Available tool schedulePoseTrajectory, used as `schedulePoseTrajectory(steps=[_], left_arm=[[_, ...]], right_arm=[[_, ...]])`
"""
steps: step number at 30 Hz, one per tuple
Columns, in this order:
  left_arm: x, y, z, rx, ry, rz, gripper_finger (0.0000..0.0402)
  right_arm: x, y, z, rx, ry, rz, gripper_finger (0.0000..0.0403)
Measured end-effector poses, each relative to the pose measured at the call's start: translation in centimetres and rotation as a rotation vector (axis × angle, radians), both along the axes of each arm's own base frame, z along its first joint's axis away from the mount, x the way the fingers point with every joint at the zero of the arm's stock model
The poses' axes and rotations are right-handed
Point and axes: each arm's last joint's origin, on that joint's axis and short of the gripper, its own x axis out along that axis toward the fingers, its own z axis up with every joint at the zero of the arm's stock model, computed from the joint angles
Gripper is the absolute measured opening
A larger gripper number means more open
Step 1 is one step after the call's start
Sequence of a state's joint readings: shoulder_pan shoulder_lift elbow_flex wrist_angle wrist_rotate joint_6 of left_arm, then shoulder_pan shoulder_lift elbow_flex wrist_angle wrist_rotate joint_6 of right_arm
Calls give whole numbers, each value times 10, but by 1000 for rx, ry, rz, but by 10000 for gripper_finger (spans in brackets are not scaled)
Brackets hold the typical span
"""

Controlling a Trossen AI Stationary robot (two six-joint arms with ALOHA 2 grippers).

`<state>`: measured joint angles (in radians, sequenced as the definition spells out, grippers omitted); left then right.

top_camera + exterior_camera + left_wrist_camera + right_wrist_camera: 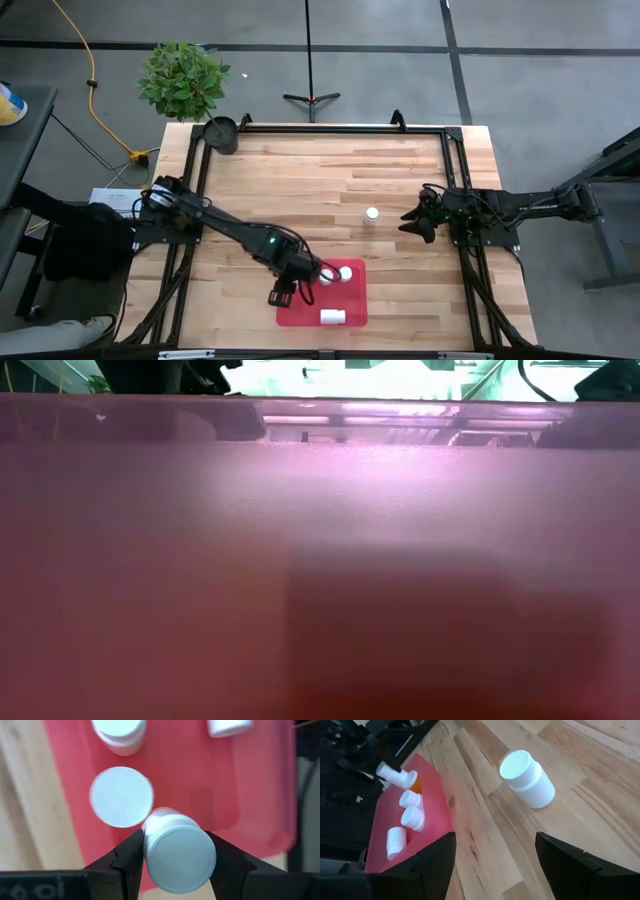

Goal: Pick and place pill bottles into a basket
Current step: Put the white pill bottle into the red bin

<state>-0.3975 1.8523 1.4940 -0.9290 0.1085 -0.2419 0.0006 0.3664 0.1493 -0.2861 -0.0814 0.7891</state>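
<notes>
The basket (350, 300) is a flat red tray near the table's front edge. In it two white-capped pill bottles stand upright (121, 796) (120, 732) and a third lies on its side (332, 317). My left gripper (316, 274) is over the tray's left part, shut on another white-capped pill bottle (180, 855). One more white bottle (371, 215) stands on the wood in the middle of the table, also seen in the right wrist view (527, 778). My right gripper (418, 222) waits open at the table's right side, pointing toward that bottle. My left gripper pinches the bottle's white cap by its round sides (148, 851) between the two fingers. The fingers come steeply from above, slanting toward the tray. The cap's flat top faces back up along the fingers, and the body points down over the tray's red floor (200, 780).
A small dark round pot (221, 134) stands at the table's far left corner, with a green plant (183, 78) beyond it. A black frame (330, 130) runs round the table. The low view is filled by a red blur (320, 580) close to that camera.
</notes>
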Motion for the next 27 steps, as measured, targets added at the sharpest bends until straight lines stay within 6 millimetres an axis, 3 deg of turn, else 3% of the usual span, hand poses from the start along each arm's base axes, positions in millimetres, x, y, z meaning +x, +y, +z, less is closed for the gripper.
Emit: schedulePoseTrajectory(steps=[4,22,27], left_arm=[[-1,-7,0,68,-44,22,210],[-3,-11,0,59,-44,50,210],[2,-17,-11,37,-29,44,210]], right_arm=[[1,0,1,-1,-12,-1,264],[1,0,1,-3,-15,-6,263],[1,0,1,1,-15,2,263]])
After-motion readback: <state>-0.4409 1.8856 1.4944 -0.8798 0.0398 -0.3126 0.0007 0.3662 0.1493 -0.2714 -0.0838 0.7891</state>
